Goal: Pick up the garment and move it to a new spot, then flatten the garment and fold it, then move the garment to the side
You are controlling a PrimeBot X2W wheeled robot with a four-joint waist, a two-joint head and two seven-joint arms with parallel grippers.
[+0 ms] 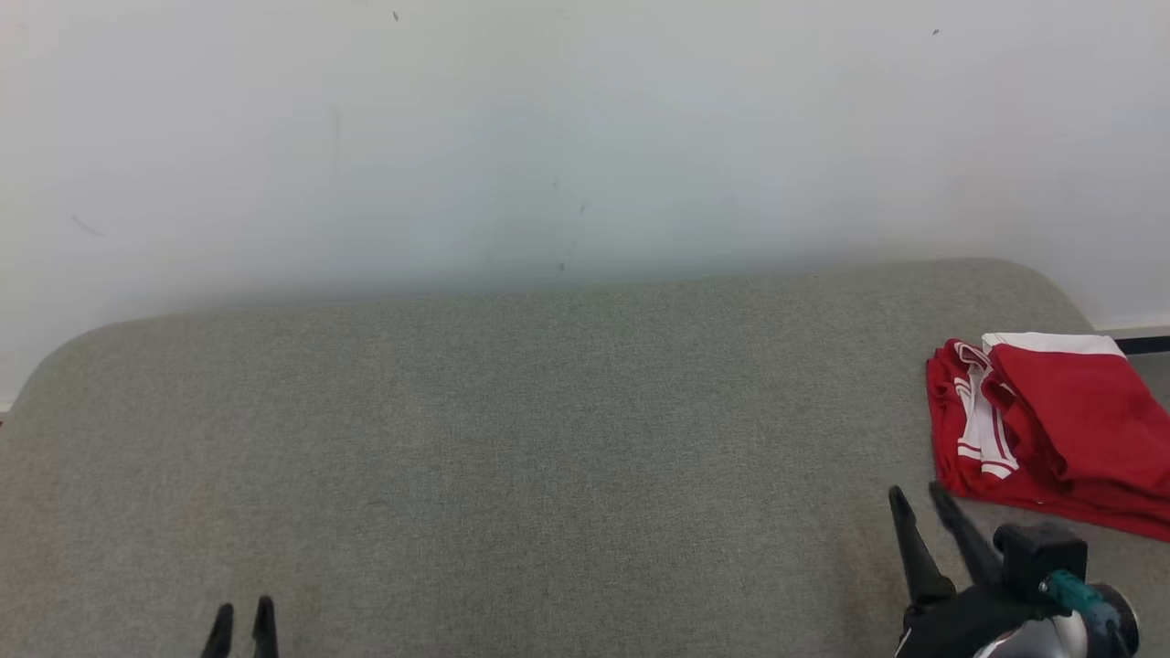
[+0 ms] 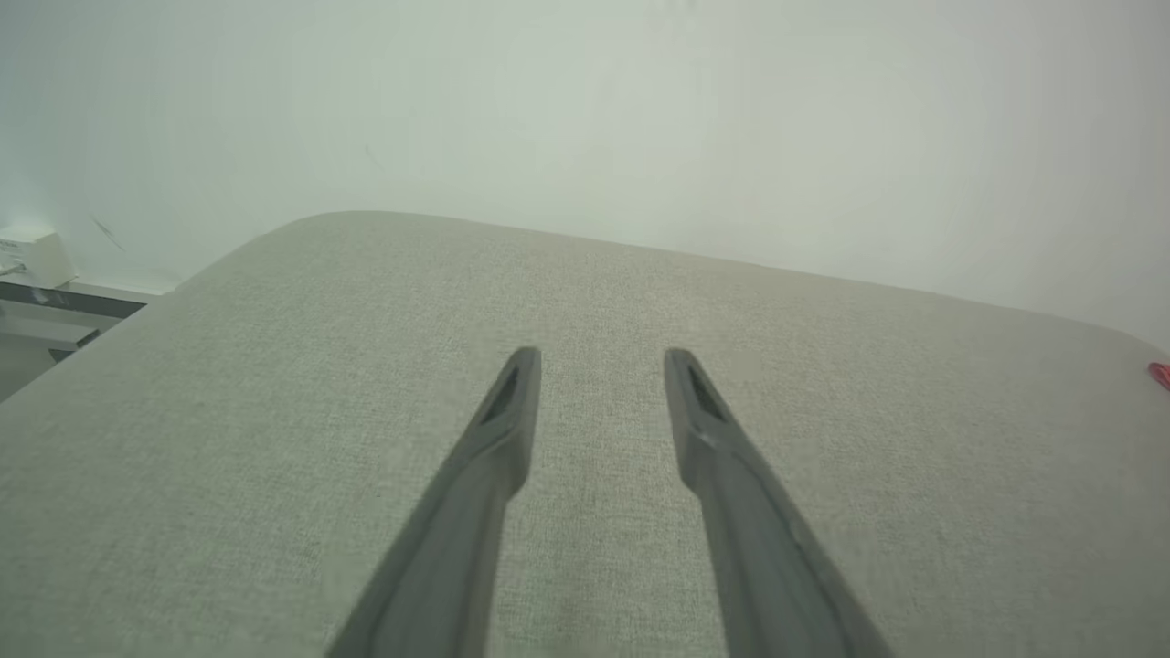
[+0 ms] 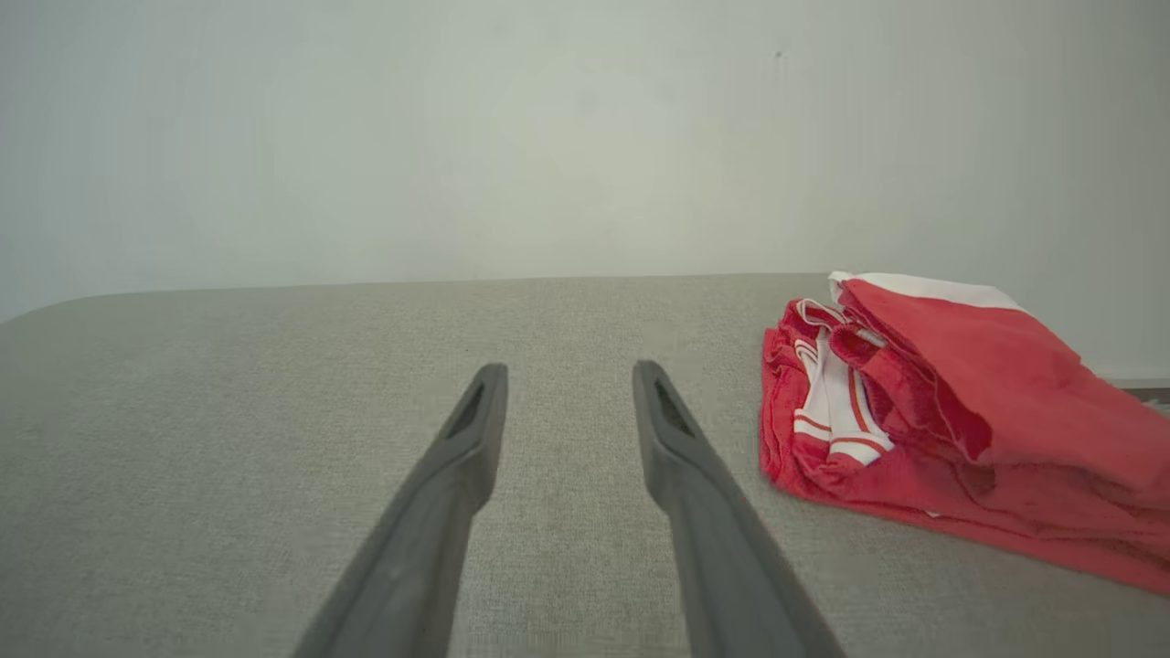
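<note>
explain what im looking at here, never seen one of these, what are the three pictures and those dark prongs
This is a two-armed robot in front of a grey padded surface by a white wall. The head view looks down from a camera on its head. The other two come from cameras on its wrists, each looking along that arm's own tool.

The dark prongs are the tool's two fingers. In the head view the left tool is at the lower left and the right tool at the lower right. Both are open with nothing between the fingers.

The only thing on the surface is a red garment with white trim, lying folded at the far right. The right wrist view shows it just beside that tool, not touched.
</note>
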